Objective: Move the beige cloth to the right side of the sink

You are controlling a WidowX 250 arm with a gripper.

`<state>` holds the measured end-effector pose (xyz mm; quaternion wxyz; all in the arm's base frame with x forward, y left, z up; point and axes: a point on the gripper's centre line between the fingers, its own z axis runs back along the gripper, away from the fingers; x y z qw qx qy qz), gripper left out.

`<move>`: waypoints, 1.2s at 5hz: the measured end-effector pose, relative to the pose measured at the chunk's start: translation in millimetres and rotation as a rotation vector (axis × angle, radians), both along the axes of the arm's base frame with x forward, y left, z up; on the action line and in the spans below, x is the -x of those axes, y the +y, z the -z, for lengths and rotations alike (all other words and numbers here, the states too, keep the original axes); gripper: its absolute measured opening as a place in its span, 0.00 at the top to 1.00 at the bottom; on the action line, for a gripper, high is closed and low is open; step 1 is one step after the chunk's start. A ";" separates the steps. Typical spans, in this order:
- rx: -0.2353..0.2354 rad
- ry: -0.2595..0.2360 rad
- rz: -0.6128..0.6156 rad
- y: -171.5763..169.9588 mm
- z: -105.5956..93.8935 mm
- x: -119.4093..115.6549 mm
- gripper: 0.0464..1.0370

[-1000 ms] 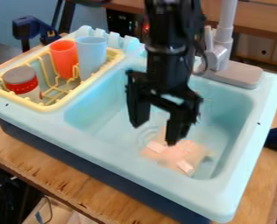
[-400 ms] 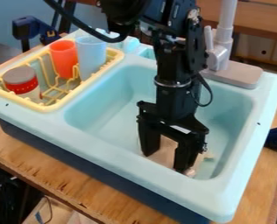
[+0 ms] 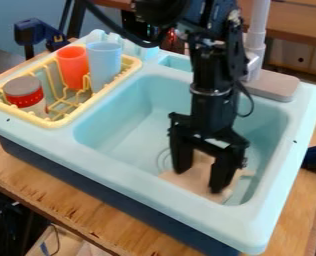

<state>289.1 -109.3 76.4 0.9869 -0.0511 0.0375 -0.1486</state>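
Sink and robot arm, seen at a slant from above. The black gripper (image 3: 199, 181) hangs fingers-down inside the basin of the pale blue sink (image 3: 134, 180), toward the near right part. Its two fingers stand apart, with nothing seen clasped between them. The beige item (image 3: 193, 187) lies low in the basin, directly below and behind the fingertips; whether they touch it cannot be told. A circular drain mark (image 3: 163, 160) appears just left of the item in the view. At left, the yellow rack (image 3: 59, 121) bears an upright red cup (image 3: 72, 67), a light blue cup (image 3: 104, 62) beside it, and, nearer the camera, a jar (image 3: 25, 95) with a grey lid and red band. The faucet (image 3: 255, 45) rises behind the basin. The sink stands on a wooden table (image 3: 74, 205).
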 end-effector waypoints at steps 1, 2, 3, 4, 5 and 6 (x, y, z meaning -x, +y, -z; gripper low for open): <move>0.007 -0.047 -0.002 -4.1 -2.5 -19.0 0.04; -0.003 -0.115 0.027 -6.7 -7.7 -43.0 0.04; -0.005 -0.119 0.027 -5.8 -8.8 -43.4 0.04; 0.001 -0.147 0.027 -4.8 -16.2 -44.9 0.04; -0.017 -0.224 0.011 2.4 -37.1 -44.1 0.04; -0.028 -0.275 -0.020 11.2 -62.3 -32.1 0.04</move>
